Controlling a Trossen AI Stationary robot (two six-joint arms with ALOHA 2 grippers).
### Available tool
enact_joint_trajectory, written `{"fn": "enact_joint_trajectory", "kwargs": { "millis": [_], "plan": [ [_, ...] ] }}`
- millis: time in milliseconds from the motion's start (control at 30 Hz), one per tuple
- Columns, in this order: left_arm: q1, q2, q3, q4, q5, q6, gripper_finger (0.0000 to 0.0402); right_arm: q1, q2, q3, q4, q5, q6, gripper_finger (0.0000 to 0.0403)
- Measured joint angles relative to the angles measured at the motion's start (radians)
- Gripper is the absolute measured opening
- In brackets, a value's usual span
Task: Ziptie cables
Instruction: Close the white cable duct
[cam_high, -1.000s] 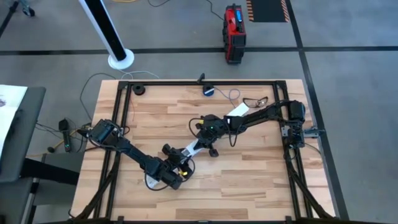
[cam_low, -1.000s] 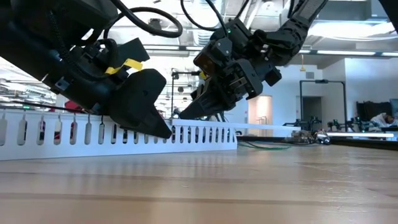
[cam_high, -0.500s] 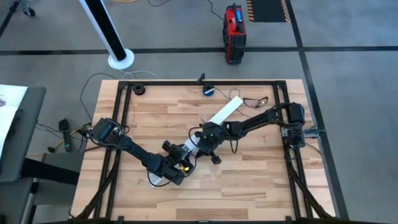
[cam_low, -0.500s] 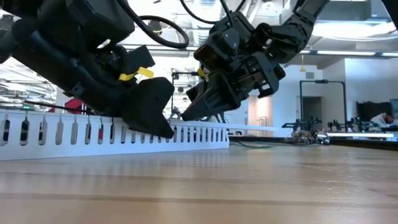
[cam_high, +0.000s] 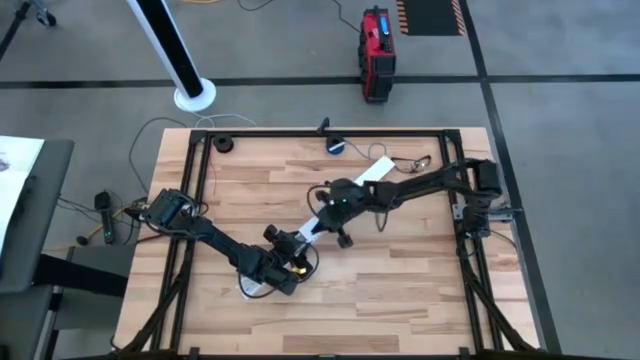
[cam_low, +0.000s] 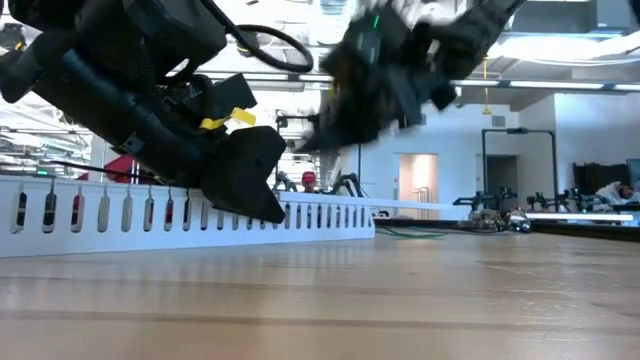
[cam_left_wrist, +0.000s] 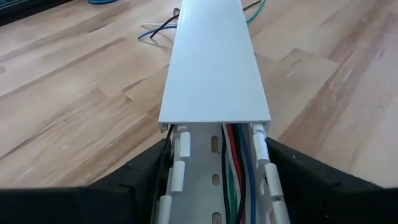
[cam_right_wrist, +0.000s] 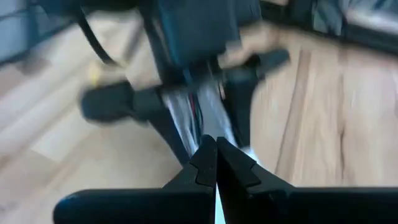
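Since a moment ago the right gripper (cam_high: 338, 203) has lifted off the white slotted duct (cam_low: 320, 217), fingers pressed together on nothing. Nearer me, the left gripper (cam_high: 283, 272) clamps the duct's end. Inside lie the cables (cam_left_wrist: 235, 163), limp and light; pinch them as a bunch.

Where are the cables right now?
The cables lie inside the white slotted duct, between the left gripper's fingers, running under the white cover mid-table.
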Motion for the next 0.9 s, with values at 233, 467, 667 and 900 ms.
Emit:
{"fn": "enact_joint_trajectory", "kwargs": {
  "millis": [233,467,667,900],
  "plan": [
    [0.0,0.0,0.0,0.062,0.052,0.095,0.0231,-0.044,0.109,0.008,-0.025,-0.004,-0.003,0.0],
    [-0.003,-0.003,0.0,0.07,0.109,0.184,0.0231,-0.034,0.143,0.01,-0.015,-0.03,-0.003,0.0],
    [0.001,-0.002,0.0,0.094,0.121,0.199,0.0231,0.012,0.145,0.011,-0.001,-0.027,-0.003,0.0],
    [0.003,-0.001,0.0,0.118,0.135,0.24,0.0231,0.045,0.149,0.05,-0.015,-0.002,0.0,0.0]
  ]
}}
